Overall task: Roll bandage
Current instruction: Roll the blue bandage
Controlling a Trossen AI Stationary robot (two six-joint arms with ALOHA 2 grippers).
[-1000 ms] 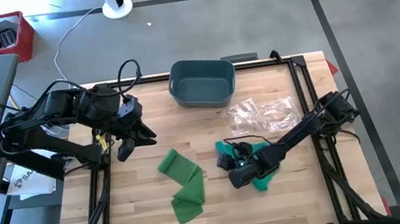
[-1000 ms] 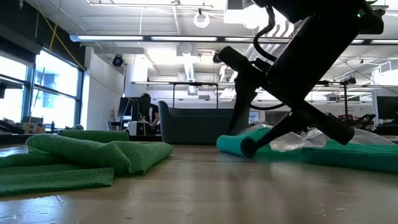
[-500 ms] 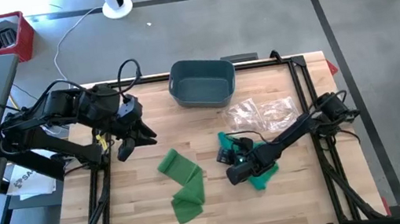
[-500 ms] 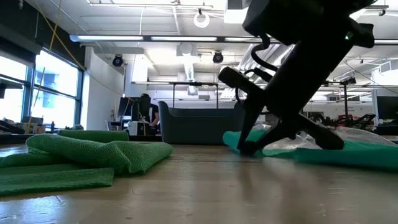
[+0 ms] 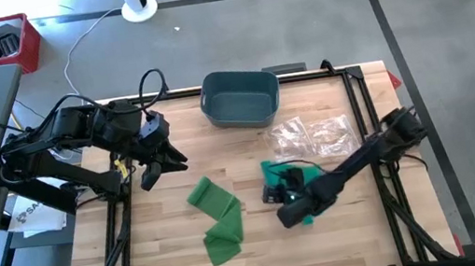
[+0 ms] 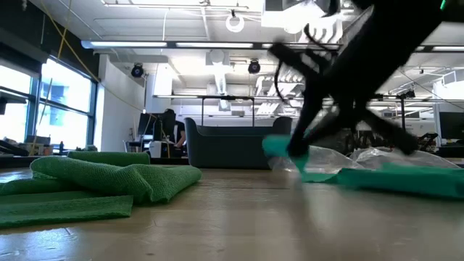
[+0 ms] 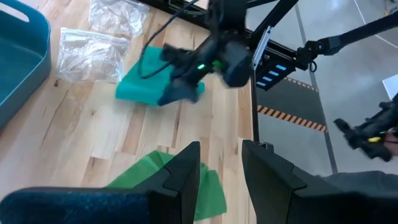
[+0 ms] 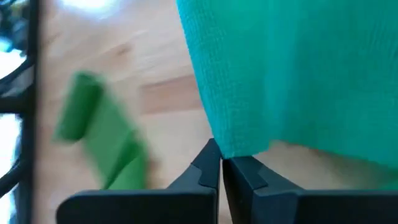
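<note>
right claw (image 8: pixel 221 163) pinched shut on the teal bandage's (image 5: pixel 273 171) edge, mid-table | left claw (image 5: pixel 160 168) parted, empty, waiting at the table's (image 5: pixel 366 236) left | risk: thin hold, I judge cloth slips and unrolls if I twist fast | nearby: green bandage (image 5: pixel 216 219) just beside, plastic bags (image 5: pixel 315 135) touching behind, bin (image 5: pixel 240 98) clear

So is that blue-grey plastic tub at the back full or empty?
Empty: the high view shows the blue-grey plastic tub's bare floor, nothing inside.
</note>
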